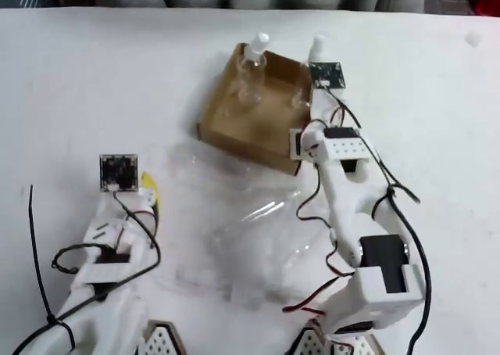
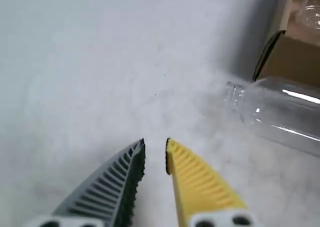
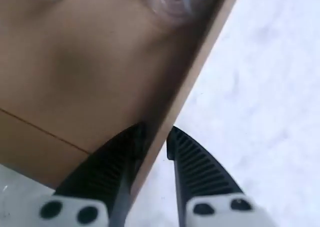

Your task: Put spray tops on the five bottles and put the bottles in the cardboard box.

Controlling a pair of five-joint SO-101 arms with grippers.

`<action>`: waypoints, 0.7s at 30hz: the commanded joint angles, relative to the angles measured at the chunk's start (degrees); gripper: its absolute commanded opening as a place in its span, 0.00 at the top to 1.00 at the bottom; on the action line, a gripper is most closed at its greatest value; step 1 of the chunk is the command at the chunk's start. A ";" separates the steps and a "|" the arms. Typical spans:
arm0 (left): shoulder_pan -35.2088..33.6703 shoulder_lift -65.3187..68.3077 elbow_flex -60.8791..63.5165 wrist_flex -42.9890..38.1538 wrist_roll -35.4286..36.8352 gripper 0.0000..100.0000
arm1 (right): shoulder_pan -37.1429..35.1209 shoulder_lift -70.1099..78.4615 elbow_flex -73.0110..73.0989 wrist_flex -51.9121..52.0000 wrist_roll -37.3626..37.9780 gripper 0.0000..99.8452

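Cardboard first: the open brown cardboard box sits toward the far edge of the white table, near its middle. Two clear plastic bottles with white spray tops stand inside, one and another. The right gripper straddles the box's wall, one of its fingers inside and one outside, closed on the cardboard. The left gripper hangs over bare table toward the near left corner, its grey and yellow fingers a narrow slit apart, holding nothing.

A topless clear plastic bottle lies on its side just beside the box. It looks like the next one to handle. The left fingers should spread wider and take the barrel across its middle, leaving the neck free, since smooth round plastic will likely roll. Releasing the wall gently should spare the standing pair.

Black cables trail from the right arm near the box and could snag. A small white object near the far right corner is too small to identify.
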 commanded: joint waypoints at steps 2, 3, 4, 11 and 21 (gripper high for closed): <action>0.40 -2.24 -0.09 0.18 -0.70 0.93 | 1.36 -0.40 -3.25 0.04 0.97 0.98; 0.40 -2.24 -0.09 0.18 -0.70 0.93 | 1.36 -0.22 -3.78 0.75 0.97 0.98; 0.40 -2.24 -0.09 0.18 -0.70 0.93 | 1.36 -0.13 -4.31 1.63 1.05 0.98; 0.40 -2.24 -0.18 0.18 -0.62 0.93 | 1.36 -0.13 -7.03 7.69 9.49 0.98; 0.40 -2.24 -0.26 0.18 -0.62 0.93 | 1.45 -0.04 -6.77 9.36 18.55 0.98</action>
